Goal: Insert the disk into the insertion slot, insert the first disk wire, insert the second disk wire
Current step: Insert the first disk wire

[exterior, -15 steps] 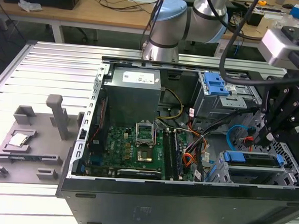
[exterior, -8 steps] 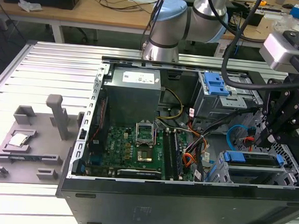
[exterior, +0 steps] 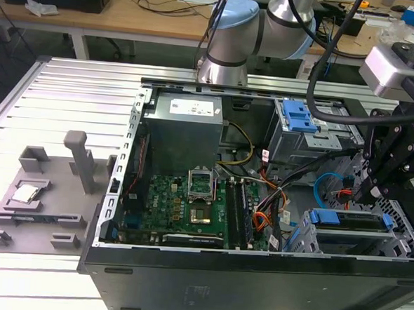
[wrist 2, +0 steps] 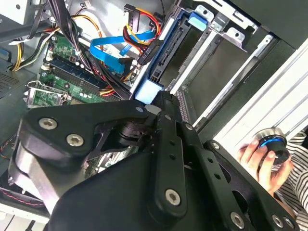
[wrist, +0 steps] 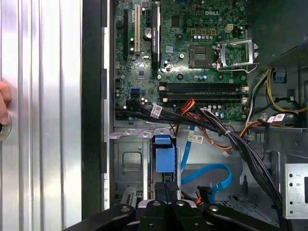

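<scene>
The disk (exterior: 356, 221) stands on edge in its blue carrier inside the insertion slot (exterior: 401, 245), the perforated metal cage at the front corner of the open computer case, on the exterior view's right. It looks almost fully inside, and blue parts show at both ends of the carrier, along the cage's open top. The gripper (wrist: 166, 188) has its two fingers together, with nothing seen between them, and the tips are above the cage, clear of the carrier. I judge that they neither push on the carrier nor grasp it.

Just beside the carrier's end, the second disk wire (wrist: 208, 168) makes a loose light-blue loop. Its dark plug seems free, so I think it is not yet connected. Bundles of orange, red and black wires (wrist: 192, 108) pass over the space between the cage and the motherboard (wrist: 192, 43). Outside the case, a person's hand (wrist 2: 262, 156) rests on a round knob (wrist 2: 270, 143) with a blue ring
</scene>
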